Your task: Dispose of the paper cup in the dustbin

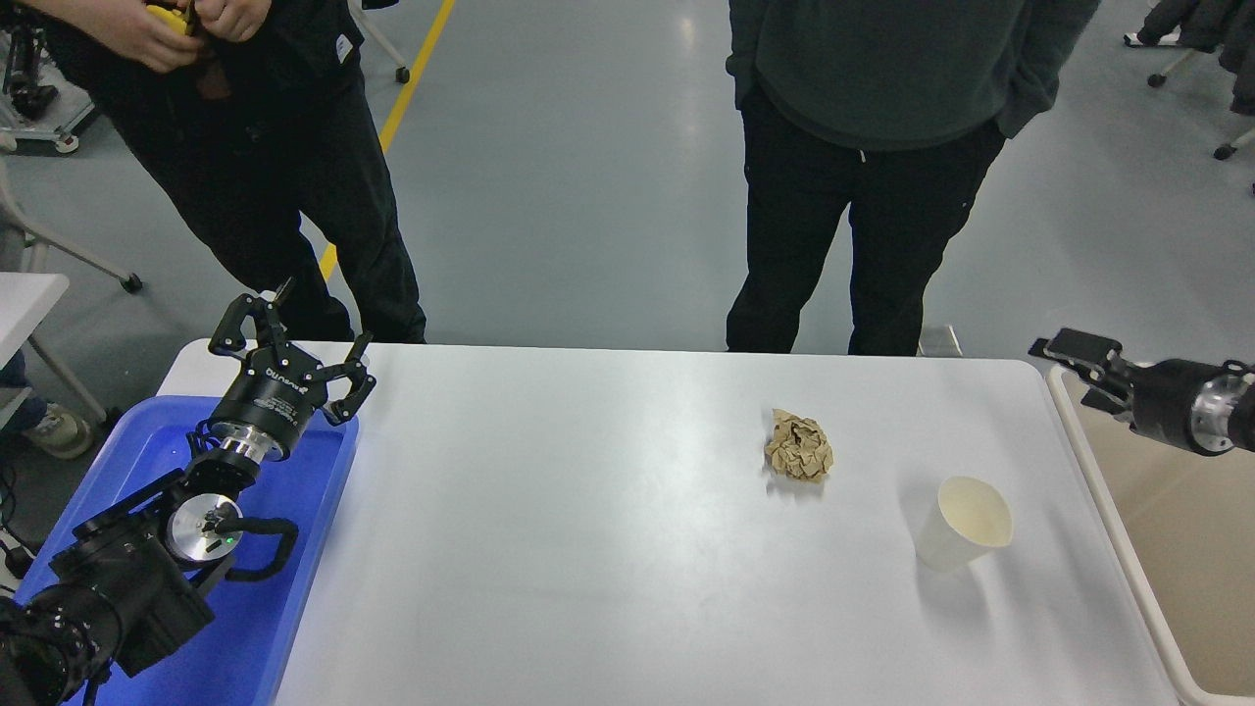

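Head view shows the paper cup (962, 523) standing upright on the white desk (588, 549), toward its right side, mouth up and cream inside showing. Nothing touches it. A crumpled brown paper ball (799, 445) lies up and to the left of the cup, near it but apart.

Off the desk's right edge stands the dustbin (1157, 549), a beige bin with a rounded rim, only partly in the picture. The right gripper (1074, 355) comes in from the right edge and hangs above the bin's far corner, pointing left, well apart from the cup. It is seen side-on, and its fingers are open; it holds nothing visible.

The left gripper (290, 343) is parked at the lower left above a blue tray (294, 588), its fingers spread and empty.

Two people stand at the far side.
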Controlling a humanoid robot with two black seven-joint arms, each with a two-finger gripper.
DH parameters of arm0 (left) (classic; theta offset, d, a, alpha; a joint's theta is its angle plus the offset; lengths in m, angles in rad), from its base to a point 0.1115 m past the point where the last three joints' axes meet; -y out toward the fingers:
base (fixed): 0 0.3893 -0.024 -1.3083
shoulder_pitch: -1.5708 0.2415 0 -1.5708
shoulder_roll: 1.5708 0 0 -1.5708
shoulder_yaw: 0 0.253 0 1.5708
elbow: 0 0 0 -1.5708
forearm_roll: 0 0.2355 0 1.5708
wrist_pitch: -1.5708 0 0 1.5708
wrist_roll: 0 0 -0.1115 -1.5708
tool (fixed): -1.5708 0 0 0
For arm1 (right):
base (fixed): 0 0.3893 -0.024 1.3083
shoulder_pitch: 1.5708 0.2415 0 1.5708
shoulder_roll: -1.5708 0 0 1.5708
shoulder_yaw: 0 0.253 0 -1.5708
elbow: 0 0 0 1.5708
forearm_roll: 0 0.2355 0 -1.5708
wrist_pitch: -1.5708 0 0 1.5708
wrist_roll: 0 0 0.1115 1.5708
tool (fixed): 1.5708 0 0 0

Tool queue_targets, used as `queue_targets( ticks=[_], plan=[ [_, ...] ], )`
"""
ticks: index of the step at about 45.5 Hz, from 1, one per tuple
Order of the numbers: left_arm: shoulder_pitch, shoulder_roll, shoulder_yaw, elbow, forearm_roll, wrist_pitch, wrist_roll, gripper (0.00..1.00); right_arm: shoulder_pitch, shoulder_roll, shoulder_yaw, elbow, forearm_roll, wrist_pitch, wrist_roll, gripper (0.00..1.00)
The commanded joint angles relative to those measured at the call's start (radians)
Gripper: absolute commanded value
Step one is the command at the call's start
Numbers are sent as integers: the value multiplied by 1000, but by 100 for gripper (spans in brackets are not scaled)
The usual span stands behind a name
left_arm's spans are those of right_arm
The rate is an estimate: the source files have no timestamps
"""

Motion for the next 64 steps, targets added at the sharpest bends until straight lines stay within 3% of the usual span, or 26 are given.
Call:
queue_targets(
  ticks=[1,9,24,48,64],
  plan=[
    [0,1,0,0,0,1,0,100,82,-42,-109,153,-142,0,4,99],
    [0,1,0,1,-1,1,0,100,128,-76,-107,305,-252,0,4,99],
    [0,-1,0,0,0,1,0,100,100,-62,-110,316,-395,0,4,99],
    [0,1,0,0,-1,-1,0,100,21,-31,-105,296,-389,-33,2,98],
    [0,-1,0,0,0,-1,0,100,-47,82,-107,145,-381,-83,2,98]
  ],
)
